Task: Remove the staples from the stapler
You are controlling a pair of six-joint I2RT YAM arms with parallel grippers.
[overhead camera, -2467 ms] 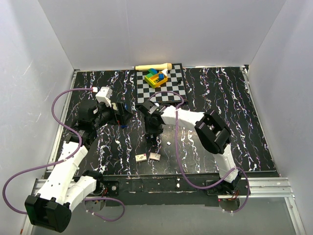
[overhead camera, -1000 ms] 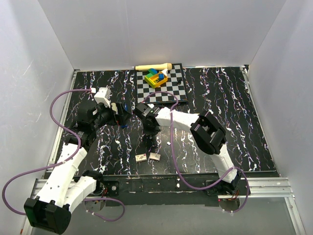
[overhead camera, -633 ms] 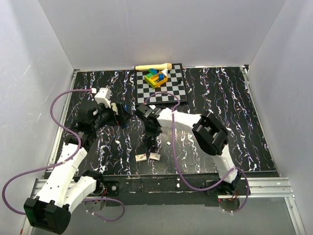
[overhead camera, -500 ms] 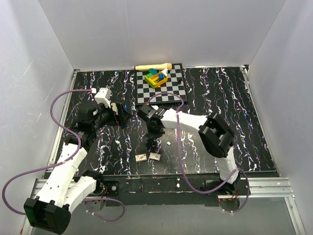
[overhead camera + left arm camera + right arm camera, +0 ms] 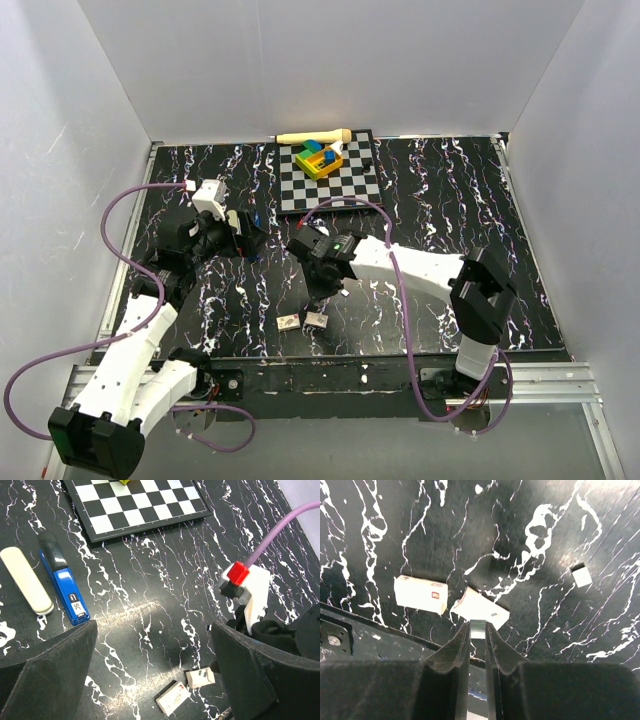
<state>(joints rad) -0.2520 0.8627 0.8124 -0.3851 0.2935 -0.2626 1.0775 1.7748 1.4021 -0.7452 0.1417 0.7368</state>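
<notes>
- The small blue plastic stapler with a black end (image 5: 65, 591) lies flat on the black white-veined desk (image 5: 165, 575), ahead of the left jaws and off to their left. A cream oblong bar (image 5: 25, 585) lies just beside it.
- It should handle as light and stiff, and its smooth shell is probably slippery. A nudge would likely send it skating over the desk. The best hold looks to be across its two long sides, about mid-length.
- The left gripper (image 5: 154, 627) has its jaws spread as wide as they go. They hold nothing and touch nothing, with only bare desk between them.
- The right gripper (image 5: 477, 635) has its jaws almost together, pinching a thin silvery strip (image 5: 478, 629). The strip's bright end pokes just past the tips.
- I take the strip for staples, which would be brittle and could snap under a hard squeeze.
- Just beyond the right jaws lie two small white boxes (image 5: 420, 594). The strip's end sits over the nearer one (image 5: 487, 611), and whether it touches I cannot tell.
</notes>
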